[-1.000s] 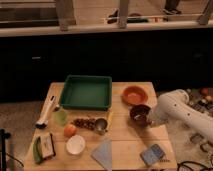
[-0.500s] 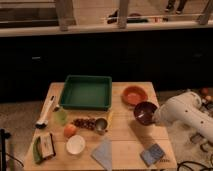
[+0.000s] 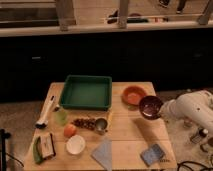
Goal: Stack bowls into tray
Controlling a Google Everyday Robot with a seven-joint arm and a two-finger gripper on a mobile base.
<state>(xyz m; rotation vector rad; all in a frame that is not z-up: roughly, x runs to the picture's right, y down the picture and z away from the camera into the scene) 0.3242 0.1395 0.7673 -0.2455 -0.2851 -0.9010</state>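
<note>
The dark maroon bowl (image 3: 150, 106) hangs tilted just above the right side of the wooden table, its rim held by my gripper (image 3: 161, 111), which reaches in from the right on the white arm (image 3: 192, 110). The orange shallow bowl (image 3: 133, 95) sits on the table just up and left of the maroon bowl, apart from it. The green tray (image 3: 86, 104) lies at the back middle of the table, left of the orange bowl, with nothing in it.
A small metal cup (image 3: 101, 125), a dark cluster (image 3: 84, 122), an orange fruit (image 3: 70, 130), a white dish (image 3: 76, 144), a green cup (image 3: 61, 116), a white brush (image 3: 46, 111), a grey-blue cloth (image 3: 103, 153) and a blue sponge (image 3: 152, 154) lie on the table (image 3: 127, 135).
The maroon bowl has risen off the table and shifted slightly right and back with the gripper, tilting as it went. Everything else is still.
</note>
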